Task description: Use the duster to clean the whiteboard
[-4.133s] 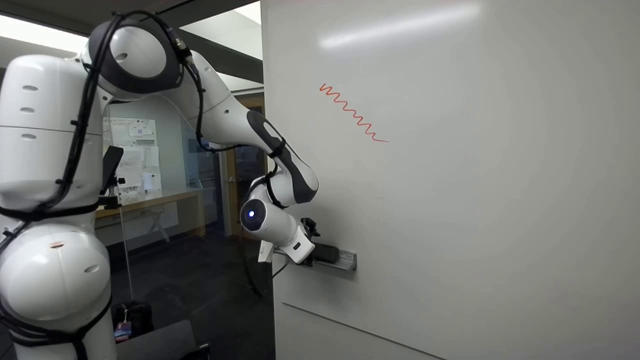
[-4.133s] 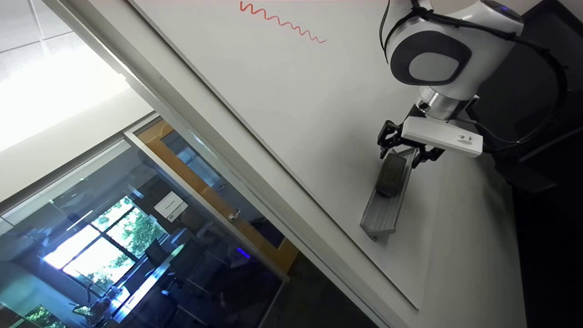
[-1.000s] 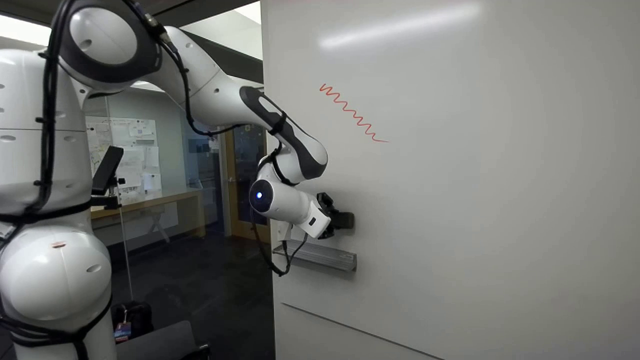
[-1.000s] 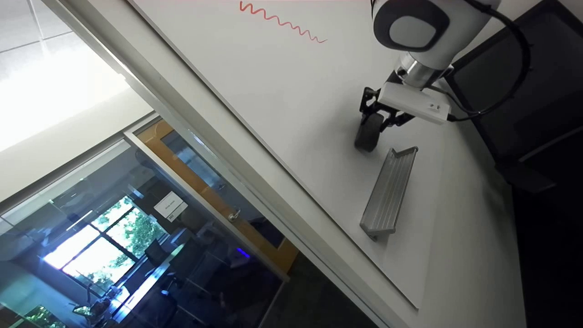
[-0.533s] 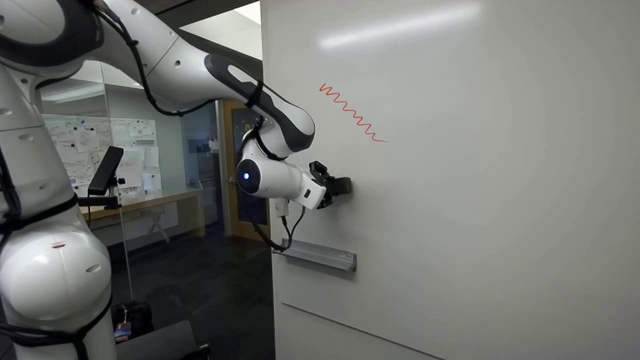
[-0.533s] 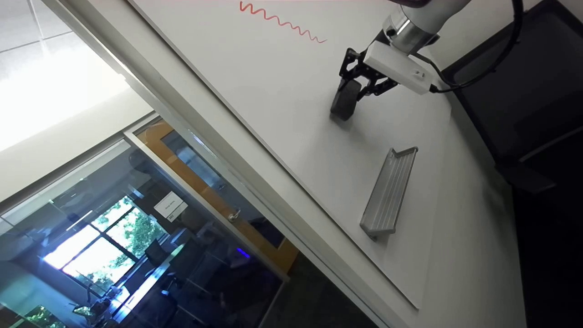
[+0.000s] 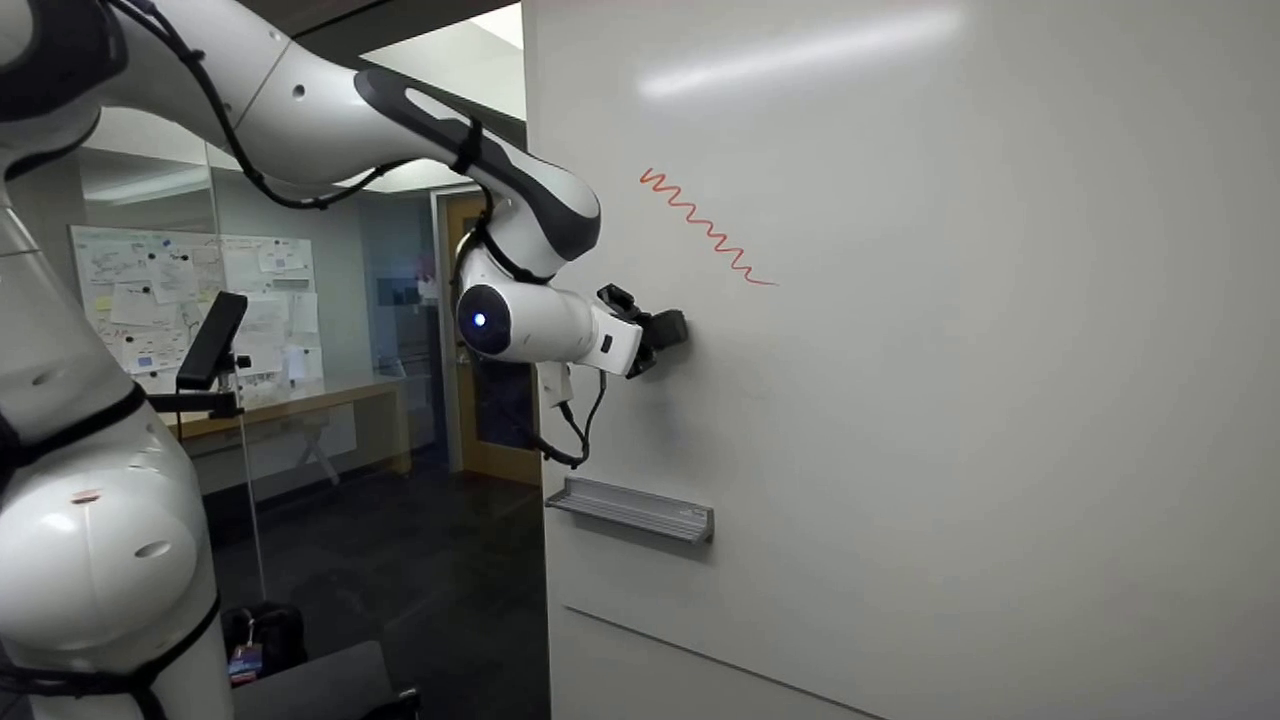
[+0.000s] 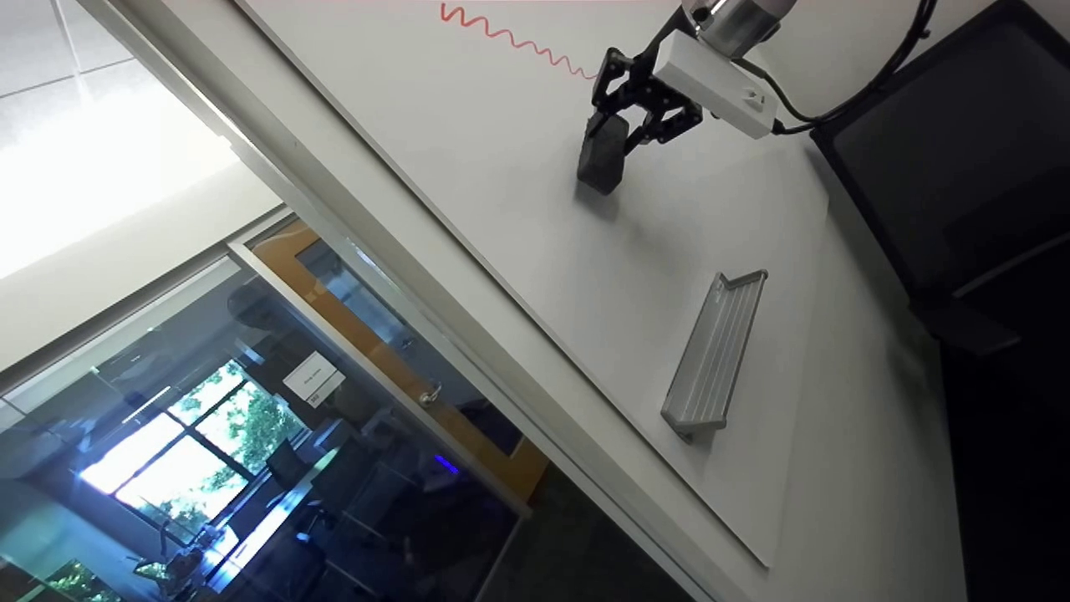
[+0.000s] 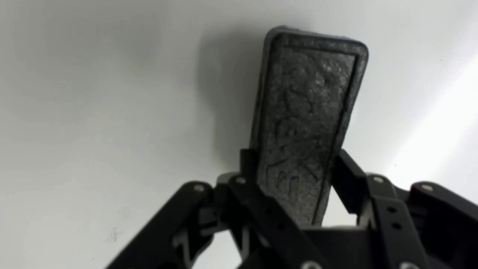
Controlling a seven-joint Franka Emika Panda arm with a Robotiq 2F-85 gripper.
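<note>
The gripper point(image 9: 295, 164), clamped on the duster point(image 9: 306, 108) that juts ahead of it, has climbed away from the tray point(image 8: 712, 359) below; the red scribble point(image 7: 712, 236) above it on the whiteboard point(image 7: 950, 420) is whole, so fetching looks done and wiping probably hasn't begun

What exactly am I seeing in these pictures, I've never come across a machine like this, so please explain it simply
The white machine is a robot arm, with joints a bit like yours. Both exterior views are filmed from outside it; the close-up wrist view is filmed from the arm itself. Its black, two-fingered hand is gripping a dark duster by its sides. Facing it is a whiteboard with a red squiggle drawn on it, and lower down a grey tray is fixed to the whiteboard. Whether the duster touches the surface, I can't tell. Most likely it's meant to wipe that squiggle away.
</note>
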